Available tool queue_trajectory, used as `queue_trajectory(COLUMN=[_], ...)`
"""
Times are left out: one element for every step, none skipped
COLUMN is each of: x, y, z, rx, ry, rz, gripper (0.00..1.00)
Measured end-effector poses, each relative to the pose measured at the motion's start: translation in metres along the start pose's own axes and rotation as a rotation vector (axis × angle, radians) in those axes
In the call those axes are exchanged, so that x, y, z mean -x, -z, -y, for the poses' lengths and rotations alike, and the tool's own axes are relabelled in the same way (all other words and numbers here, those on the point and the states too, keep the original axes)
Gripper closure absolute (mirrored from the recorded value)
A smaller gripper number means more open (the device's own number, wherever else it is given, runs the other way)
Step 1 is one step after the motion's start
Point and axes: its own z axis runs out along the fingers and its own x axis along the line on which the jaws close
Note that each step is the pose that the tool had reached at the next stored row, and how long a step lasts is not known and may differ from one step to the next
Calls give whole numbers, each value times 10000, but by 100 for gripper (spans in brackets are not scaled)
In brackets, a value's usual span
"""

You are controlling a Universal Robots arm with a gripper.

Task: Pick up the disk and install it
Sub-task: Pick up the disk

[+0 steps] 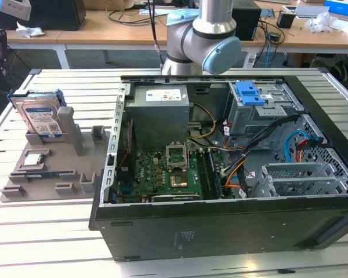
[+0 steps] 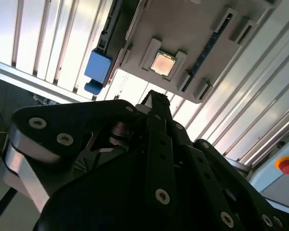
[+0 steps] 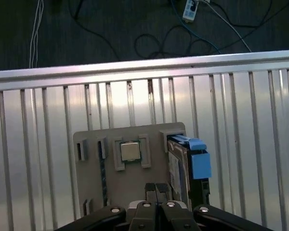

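Ribbed aluminium desk (image 1: pixel 46 231), dark floor (image 3: pixel 86 29). Blue-framed disk (image 1: pixel 42 120) upright in grey holder (image 1: pixel 75 174), 9 o'clock of case (image 1: pixel 220 231), exterior view. Pincer (image 3: pixel 156 188) pressed together, empty.

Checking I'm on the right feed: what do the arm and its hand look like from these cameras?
The arm is silvery-grey metal tubing with rounded joints capped in light blue. The hand is black, built of angular linked bars dotted with round silver screw heads; in the second wrist view a silver metal plate sits on one side.
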Motion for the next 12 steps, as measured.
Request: queue_trajectory(x=[0,0,0,0,0,0,0,0,0,0,0,0], y=[0,0,0,0,0,0,0,0,0,0,0,0], z=[0,0,0,0,0,0,0,0,0,0,0,0], rx=[1,1,1,1,0,1,1,1,1,1,1,1], ry=[14,17,18,19,21,21,22,25,27,28,30,32], rz=[-1,-1,-1,-1,-1,-1,-1,-1,-1,-1,-1,-1], gripper=[89,89,89,89,89,89,83,76,71,64,64,53])
